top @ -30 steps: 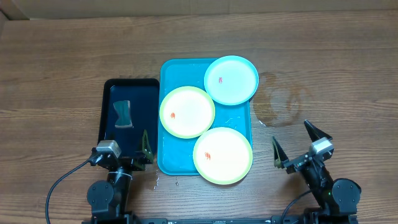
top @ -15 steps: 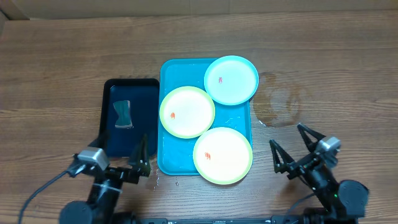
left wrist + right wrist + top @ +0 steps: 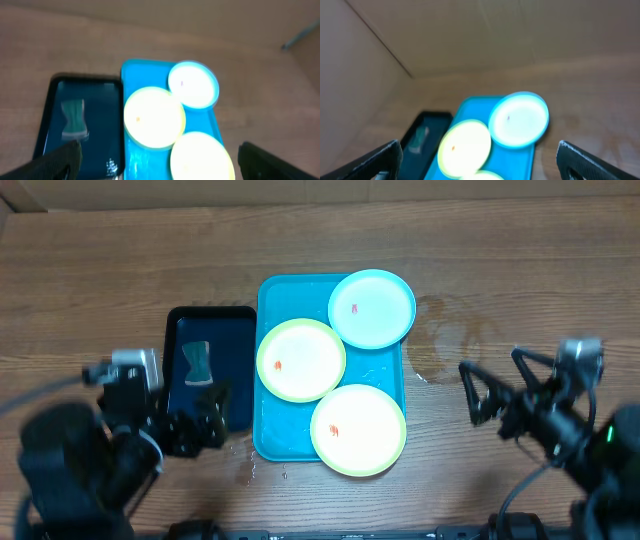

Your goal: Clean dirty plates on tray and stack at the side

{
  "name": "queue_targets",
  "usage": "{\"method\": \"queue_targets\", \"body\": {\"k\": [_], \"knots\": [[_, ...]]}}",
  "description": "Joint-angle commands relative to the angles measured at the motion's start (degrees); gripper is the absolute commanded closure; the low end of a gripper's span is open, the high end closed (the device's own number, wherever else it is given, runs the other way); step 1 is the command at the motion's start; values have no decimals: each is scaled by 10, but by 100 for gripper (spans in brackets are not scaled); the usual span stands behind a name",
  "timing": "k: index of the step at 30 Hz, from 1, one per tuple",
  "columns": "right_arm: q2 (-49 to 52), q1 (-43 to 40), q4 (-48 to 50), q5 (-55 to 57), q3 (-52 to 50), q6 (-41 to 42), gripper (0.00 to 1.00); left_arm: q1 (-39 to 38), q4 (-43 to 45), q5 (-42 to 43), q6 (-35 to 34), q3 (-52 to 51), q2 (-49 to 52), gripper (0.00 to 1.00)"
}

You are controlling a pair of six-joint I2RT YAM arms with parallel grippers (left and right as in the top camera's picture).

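Both my arms lifted and pushed forward since earlier frame, now blurred. My left hand (image 3: 200,425) spread wide, empty, over 7 o'clock corner of black tray (image 3: 178,320). My right hand (image 3: 497,385) spread wide, empty, over bench (image 3: 100,270) at 3 o'clock of tray (image 3: 268,290). Plates on tray, orange smears on each: cyan plate (image 3: 372,308) at 1 o'clock overhanging rim, yellow-green plate (image 3: 301,360) at 9, second yellow-green plate (image 3: 358,430) at 5.
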Motion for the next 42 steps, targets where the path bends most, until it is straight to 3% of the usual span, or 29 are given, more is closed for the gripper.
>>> {"method": "queue_targets", "body": {"k": [1, 6, 11, 13, 14, 16, 17, 19, 23, 28, 37, 39, 42], "knots": [[109, -1, -68, 8, 100, -28, 0, -4, -55, 10, 48, 91, 97, 0], [291, -1, -193, -62, 228, -27, 0, -4, -97, 18, 43, 149, 193, 0], [426, -1, -186, -290, 248, -24, 0, -4, -134, 19, 57, 148, 258, 0], [466, -1, -187, -297, 248, -7, 0, -4, -148, 17, 59, 147, 277, 0], [486, 0, -193, -296, 247, 7, 8, -4, -156, 19, 59, 145, 289, 5], [518, 7, -202, -293, 247, 6, 31, -4, -170, 17, 59, 139, 309, 85], [530, 17, -203, -276, 245, 7, 43, -4, -177, 14, 59, 133, 319, 96], [542, 38, -204, -229, 243, 10, 62, -4, -184, 11, 59, 119, 332, 96], [549, 101, -203, -70, 243, 97, 84, -4, -173, 6, 59, 75, 346, 96], [550, 183, -202, 75, 241, 203, 95, -4, -157, -6, 49, 25, 347, 96], [553, 271, -96, 114, 202, 227, 94, -4, -123, -18, 24, -12, 350, 96], [553, 276, -82, 149, 193, 228, 74, -4, -121, -22, 24, -12, 350, 96], [553, 279, -68, 174, 179, 232, 58, -4, -122, -22, 24, -12, 350, 96]]}}
